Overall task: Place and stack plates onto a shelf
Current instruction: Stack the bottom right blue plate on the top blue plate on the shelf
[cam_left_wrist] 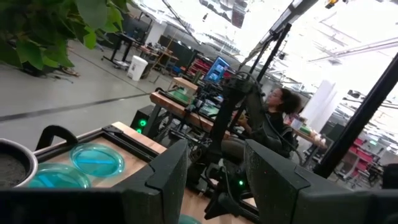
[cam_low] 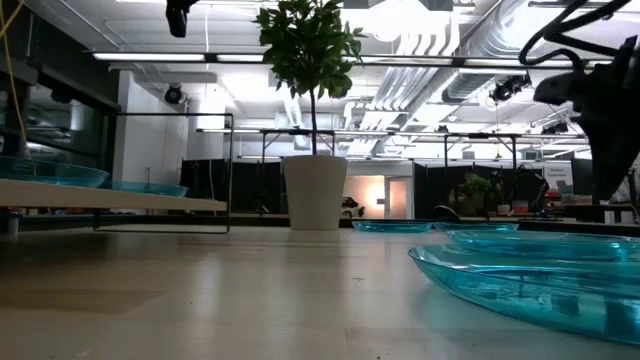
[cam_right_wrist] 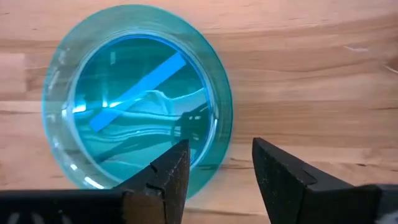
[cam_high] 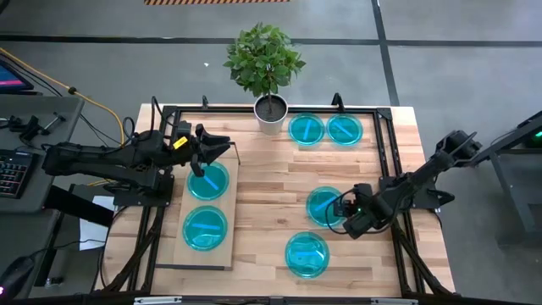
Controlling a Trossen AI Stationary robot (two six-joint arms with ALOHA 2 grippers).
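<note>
Two plates (cam_high: 207,180) (cam_high: 205,228) on shelf (cam_high: 179,254), table's left side. Two more (cam_high: 306,130) (cam_high: 345,130) side by side at back, right of plant pot (cam_high: 270,114). One plate (cam_high: 323,204) mid-right, another (cam_high: 306,254) nearer front. Left gripper (cam_high: 222,146) over shelf's back end, right gripper (cam_high: 347,222) at mid-right plate's edge.

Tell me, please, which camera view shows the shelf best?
The high view: the whole shelf shows from above, with two plates on it. The low view shows only its edge; neither wrist view shows it.
</note>
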